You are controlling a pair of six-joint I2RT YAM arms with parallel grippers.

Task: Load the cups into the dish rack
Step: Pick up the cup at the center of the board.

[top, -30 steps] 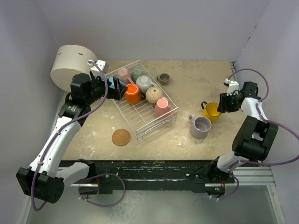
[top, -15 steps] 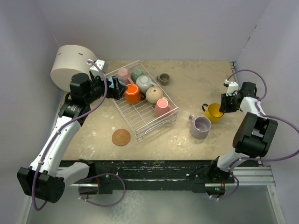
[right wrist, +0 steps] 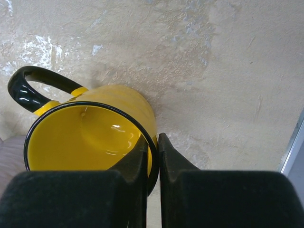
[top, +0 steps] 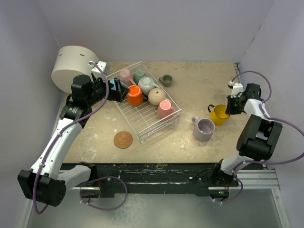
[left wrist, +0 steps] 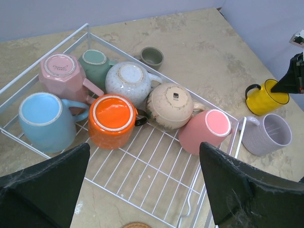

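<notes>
The white wire dish rack (top: 148, 124) holds several upturned cups: light blue (left wrist: 45, 118), pink (left wrist: 61, 73), teal (left wrist: 96, 64), white (left wrist: 129, 80), orange (left wrist: 113, 118), beige (left wrist: 171, 104) and a second pink one (left wrist: 209, 130). My left gripper (top: 121, 89) is open and empty above the rack's left end (left wrist: 142, 190). My right gripper (top: 231, 105) is shut on the rim of the yellow cup (top: 219, 114), one finger inside and one outside (right wrist: 152, 142). The lilac cup (top: 204, 128) stands upright beside it. A small olive-grey cup (top: 166, 80) sits behind the rack.
A large white cylindrical container (top: 72, 66) stands at the back left, behind my left arm. A round cork coaster (top: 123, 139) lies in front of the rack. The walls close in on the left, the back and the right.
My right gripper and the yellow cup have shifted slightly to the right, away from the lilac cup. My left arm has not moved.
</notes>
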